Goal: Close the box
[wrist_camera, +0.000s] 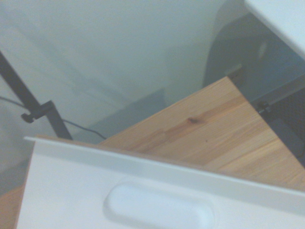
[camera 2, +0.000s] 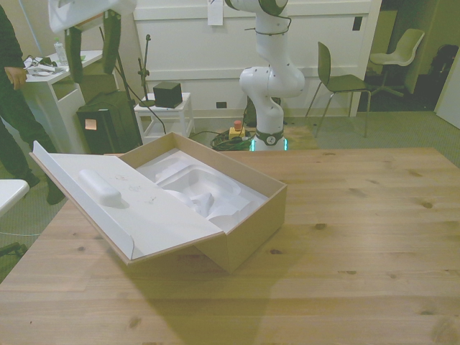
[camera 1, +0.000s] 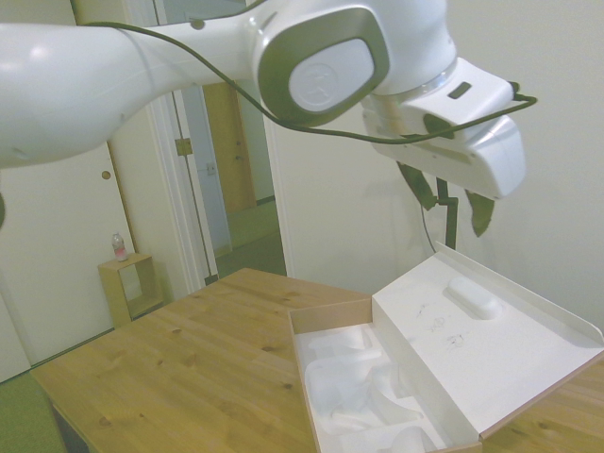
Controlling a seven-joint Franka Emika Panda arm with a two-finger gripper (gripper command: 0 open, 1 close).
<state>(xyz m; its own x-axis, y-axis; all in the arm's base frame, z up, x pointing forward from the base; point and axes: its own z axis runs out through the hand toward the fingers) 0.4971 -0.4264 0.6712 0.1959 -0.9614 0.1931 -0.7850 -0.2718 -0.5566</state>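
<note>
The box (camera 2: 248,231) lies open on the wooden table (camera 2: 359,237), toward the front view's left. Its brown walls frame a white moulded insert (camera 1: 359,387). The hinged lid (camera 1: 477,340) leans outward past upright, white inside facing up, with a raised oval bump (camera 2: 100,188). My gripper (camera 1: 451,200) hangs in the air above the lid's far edge, well clear of it, open with nothing between its dark fingers (camera 2: 75,56). The wrist view looks down on the lid's rim and bump (wrist_camera: 157,207), with bare table (wrist_camera: 205,129) beyond.
A person (camera 2: 11,86) stands at the front view's left beside a white counter (camera 2: 54,90). Chairs (camera 2: 345,79) stand behind the table. The side view shows a doorway and a small wooden crate (camera 1: 127,288) with a bottle on it.
</note>
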